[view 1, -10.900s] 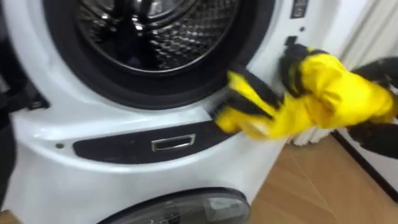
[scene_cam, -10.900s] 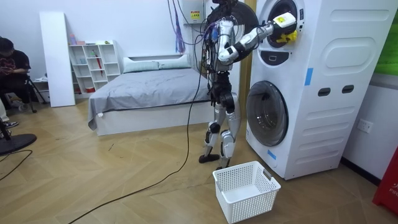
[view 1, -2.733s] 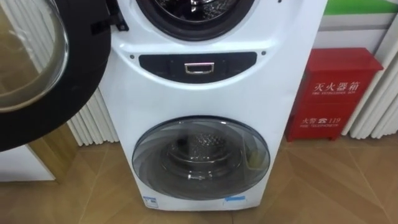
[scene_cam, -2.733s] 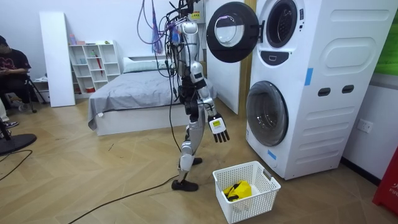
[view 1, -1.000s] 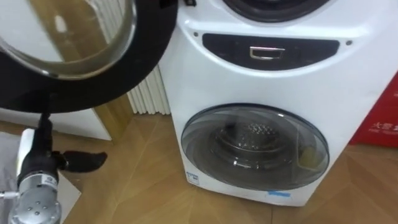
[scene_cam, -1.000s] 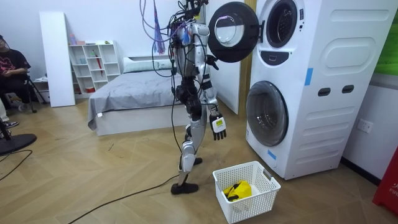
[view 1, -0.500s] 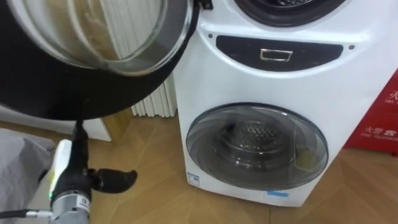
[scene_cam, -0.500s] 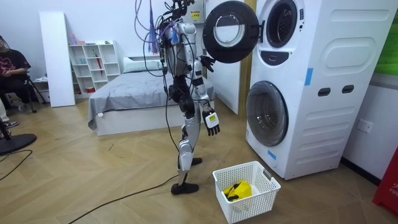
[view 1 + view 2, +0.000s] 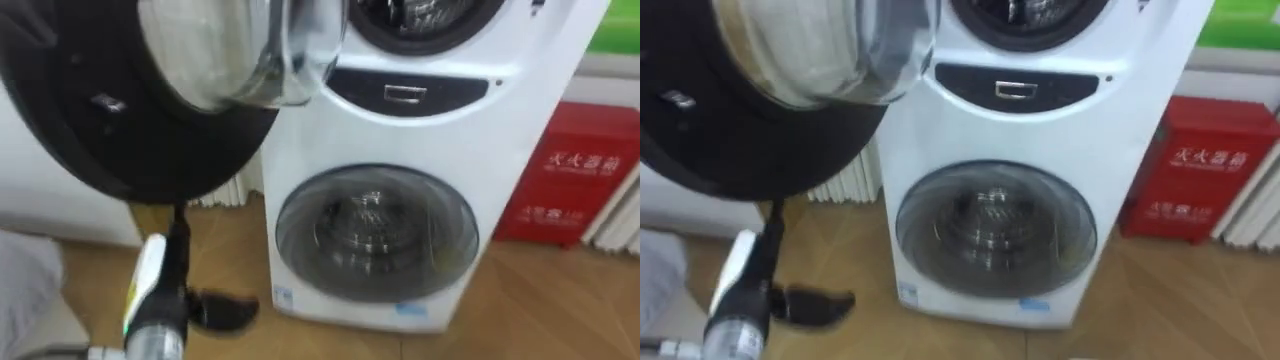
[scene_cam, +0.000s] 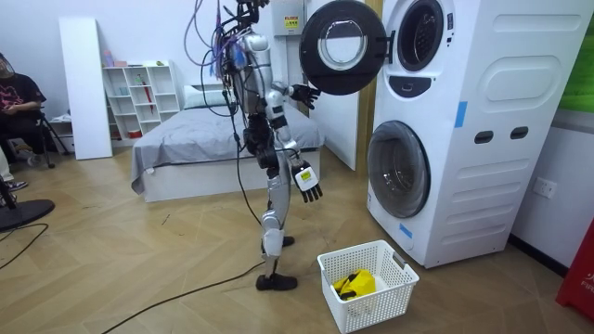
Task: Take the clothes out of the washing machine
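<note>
Left hand (image 9: 215,311) is out under the open door (image 9: 80,130), fingers loose, gripping nothing. Right hand (image 10: 309,190) hangs slack, empty too. Yellow cloth (image 10: 355,282) lies in the basket (image 10: 376,311) on the floor, well below both hands.

White characters in two rows printed on red box (image 9: 575,185), right of washing machine (image 9: 440,140); top row reads 灭火器箱 (fire extinguisher box). Silver badge (image 9: 405,94) set in dark panel (image 9: 455,92) between drums; lettering not legible. White-blue sticker (image 9: 283,298) and blue sticker (image 9: 410,311) stuck along machine's lower front; print not made out. Blue strip (image 10: 461,112) stuck on machine's side. Yellow sign (image 10: 290,23) hung on far wall; nothing readable.
</note>
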Controlling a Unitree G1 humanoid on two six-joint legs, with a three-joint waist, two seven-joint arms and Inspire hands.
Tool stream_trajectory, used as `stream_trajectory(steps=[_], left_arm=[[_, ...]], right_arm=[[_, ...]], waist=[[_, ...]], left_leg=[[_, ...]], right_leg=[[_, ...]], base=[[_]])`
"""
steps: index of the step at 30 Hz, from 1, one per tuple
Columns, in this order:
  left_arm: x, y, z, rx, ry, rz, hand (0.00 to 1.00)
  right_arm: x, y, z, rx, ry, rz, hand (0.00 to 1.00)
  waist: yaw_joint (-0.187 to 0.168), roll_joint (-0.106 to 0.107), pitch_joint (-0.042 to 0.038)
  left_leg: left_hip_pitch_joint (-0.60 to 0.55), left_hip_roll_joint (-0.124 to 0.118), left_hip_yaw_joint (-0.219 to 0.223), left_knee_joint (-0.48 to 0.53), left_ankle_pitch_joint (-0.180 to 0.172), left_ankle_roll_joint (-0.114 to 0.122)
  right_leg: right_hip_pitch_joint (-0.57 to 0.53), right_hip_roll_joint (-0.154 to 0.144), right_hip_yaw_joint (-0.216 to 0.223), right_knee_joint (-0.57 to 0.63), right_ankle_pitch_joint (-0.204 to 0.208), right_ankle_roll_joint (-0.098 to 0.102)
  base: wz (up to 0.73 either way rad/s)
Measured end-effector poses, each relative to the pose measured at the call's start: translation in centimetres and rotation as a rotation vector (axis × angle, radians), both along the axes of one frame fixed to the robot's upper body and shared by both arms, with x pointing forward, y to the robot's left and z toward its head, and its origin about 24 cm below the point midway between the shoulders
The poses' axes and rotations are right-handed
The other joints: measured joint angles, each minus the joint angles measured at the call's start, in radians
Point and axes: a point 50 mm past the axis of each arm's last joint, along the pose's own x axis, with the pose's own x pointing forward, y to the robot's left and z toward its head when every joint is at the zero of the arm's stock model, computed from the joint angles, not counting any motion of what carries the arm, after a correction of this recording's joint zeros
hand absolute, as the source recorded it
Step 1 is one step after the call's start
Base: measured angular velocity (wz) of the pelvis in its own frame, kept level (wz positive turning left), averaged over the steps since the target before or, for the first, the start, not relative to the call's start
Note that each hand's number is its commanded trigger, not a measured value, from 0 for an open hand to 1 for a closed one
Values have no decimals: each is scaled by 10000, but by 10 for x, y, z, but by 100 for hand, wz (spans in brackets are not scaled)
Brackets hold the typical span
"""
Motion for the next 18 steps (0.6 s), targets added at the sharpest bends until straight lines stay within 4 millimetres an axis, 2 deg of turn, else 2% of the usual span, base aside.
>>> stream_trajectory(steps=[1, 2, 4, 7, 9, 10, 11, 13, 14, 15, 17, 18], left_arm=[[-2, -11, 0, 49, 37, -562, 0], [-3, -16, 0, 73, 53, -802, 0], [-8, -29, 0, 102, 188, -1681, 0], [-11, -40, 2, 264, 14, -2653, 0], [-10, -75, 23, 145, -1463, -5012, 0], [-8, -96, 45, -33, -2782, -6415, 0], [-6, -105, 57, -114, -3526, -6972, 0], [-6, -133, 106, -565, -6483, -8594, 0], [-8, -137, 113, -674, -6970, -8880, 0], [-12, -145, 118, -826, -7531, -9417, 0], [-19, -157, 114, -947, -7565, -10157, 0], [-22, -161, 105, -703, -7270, -10564, 0]], right_arm=[[-1, 0, 0, -86, 81, -88, 0], [0, 2, -1, -84, 112, -112, 0], [2, 13, -2, 133, 151, -148, 0], [10, 18, -1, 275, -116, -292, 0], [16, 19, 0, 240, -412, -273, 0], [20, 21, 1, 234, -560, -60, 0], [22, 22, 1, 242, -617, 70, 0], [25, 25, 2, 323, -735, 550, 0], [25, 26, 2, 328, -745, 647, 0], [24, 27, 2, 365, -722, 859, 0], [22, 30, 1, 451, -673, 1013, 0], [22, 31, 1, 526, -659, 1046, 0]], waist=[[139, 91, 34], [154, 127, 55], [172, 130, 59], [-48, 114, 85], [-385, 79, 124], [-599, 41, 161], [-737, 14, 183], [-1224, -96, 257], [-1305, -117, 269], [-1396, -102, 248], [-1536, -75, 227], [-1729, -50, 213]], left_leg=[[145, 3, 536, -234, 183, -12], [187, 8, 718, -313, 249, -15], [313, -28, 1090, -370, 278, 103], [358, 7, 1207, -360, 224, 185], [367, 82, 1430, -387, 197, 222], [404, 135, 1559, -406, 191, 232], [435, 148, 1606, -424, 189, 230], [673, 120, 1661, -585, 181, 212], [785, 100, 1661, -650, 173, 199], [994, 75, 1660, -782, 131, 142], [1171, 44, 1650, -830, 22, 24], [1226, 76, 1642, -824, -14, -40]], right_leg=[[-62, -58, 395, 6, 133, 207], [-66, -59, 556, -3, 185, 269], [-86, -60, 1107, -10, 584, 498], [-92, -25, 1268, -34, 595, 496], [-183, -39, 1274, -39, 552, 423], [-226, -36, 1282, -39, 515, 353], [-235, -41, 1287, -49, 513, 350], [-241, -34, 1431, -73, 504, 306], [-231, -20, 1532, -86, 505, 304], [-209, -10, 1621, -90, 522, 271], [-207, 65, 1737, -67, 536, 250], [-213, 138, 1828, -40, 540, 242]], base=[[28], [8], [-9], [-25], [-37], [-44], [-40], [-52], [-80], [-86], [-60], [-16]])
